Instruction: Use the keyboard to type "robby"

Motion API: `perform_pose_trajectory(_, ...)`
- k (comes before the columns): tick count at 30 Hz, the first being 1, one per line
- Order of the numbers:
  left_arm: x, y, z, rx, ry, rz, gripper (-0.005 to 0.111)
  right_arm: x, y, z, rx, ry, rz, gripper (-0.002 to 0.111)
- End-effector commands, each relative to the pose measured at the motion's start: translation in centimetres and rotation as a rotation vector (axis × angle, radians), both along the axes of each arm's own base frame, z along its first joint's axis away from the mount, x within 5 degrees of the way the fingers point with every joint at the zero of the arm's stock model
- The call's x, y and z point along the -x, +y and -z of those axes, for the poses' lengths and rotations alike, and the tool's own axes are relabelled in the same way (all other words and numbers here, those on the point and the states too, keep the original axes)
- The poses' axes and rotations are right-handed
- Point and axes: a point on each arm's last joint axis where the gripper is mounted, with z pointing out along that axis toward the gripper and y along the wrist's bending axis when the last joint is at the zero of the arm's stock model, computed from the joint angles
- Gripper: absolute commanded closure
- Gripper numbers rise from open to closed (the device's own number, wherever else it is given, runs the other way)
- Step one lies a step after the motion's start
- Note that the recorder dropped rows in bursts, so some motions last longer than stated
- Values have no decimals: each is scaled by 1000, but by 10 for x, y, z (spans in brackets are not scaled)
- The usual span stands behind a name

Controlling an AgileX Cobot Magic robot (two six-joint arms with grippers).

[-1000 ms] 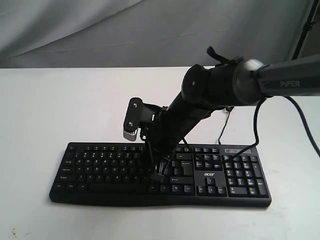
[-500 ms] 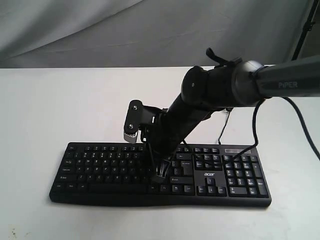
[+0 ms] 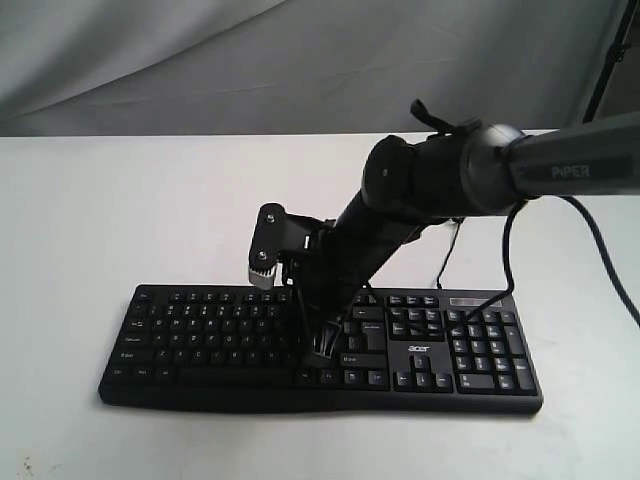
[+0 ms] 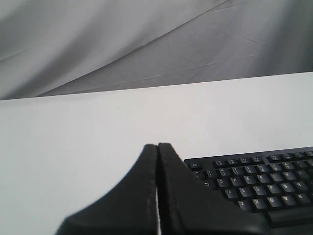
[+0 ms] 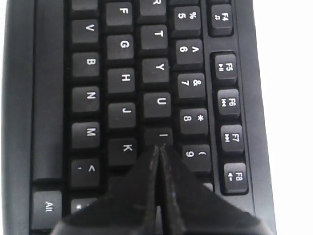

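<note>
Exterior view: the keyboard [image 3: 200, 335] lies flat on the white tabletop [image 3: 120, 210], its long front edge toward the camera. The number pad [image 3: 490, 355] and a small white logo are readable, but the letter legends are too small to read. The right arm [image 3: 440, 180] slants down over the keyboard's middle and hides a band of keys there. The right hand [image 3: 318, 350] is a dark tangle low over that band. From here one cannot tell how its fingers stand or whether it touches a key. A thin black cable [image 3: 445, 258] runs back from the keyboard's rear edge. Grey cloth [image 3: 200, 60] hangs beyond the tabletop.

Left wrist view: the left hand [image 4: 158, 145] has its two fingers pressed together with nothing between them. It is held over bare tabletop just off the keyboard's end, clear of the keys. Only one corner of the keyboard shows, cut off by the frame edges, and its legends are blurred. This hand shows in no other view.

Right wrist view: the legends are sharp here. The right hand's fingers are shut flat against each other and grip nothing. Their tip sits at the edge of the I key [image 5: 163, 135], beside the K key [image 5: 126, 149]. The keys past I in that row are covered by the fingers. Contact with the key cannot be judged.
</note>
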Motion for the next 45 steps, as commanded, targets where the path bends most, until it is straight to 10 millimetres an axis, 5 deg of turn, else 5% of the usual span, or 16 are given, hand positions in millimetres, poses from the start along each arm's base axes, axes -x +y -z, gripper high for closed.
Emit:
perform_pose_trajectory(1,0,0,1,-1,-5,6,107,0,-1,2,10,4,-20,108)
perform_pose_trajectory(10,0,0,1,-1,-5,6,107,1,2,-21,-29,-61,-17,108)
perform_pose_trajectory(20,0,0,1,-1,-5,6,107,24,37,-26,-111,-56,-36,108)
perform_pose_trajectory(32,0,0,1,-1,-5,6,107,32,52,-8,-121,-35,-48,108)
perform_pose_trajectory(45,0,0,1,-1,-5,6,107,33,55,-8,-134,-47,-32,108)
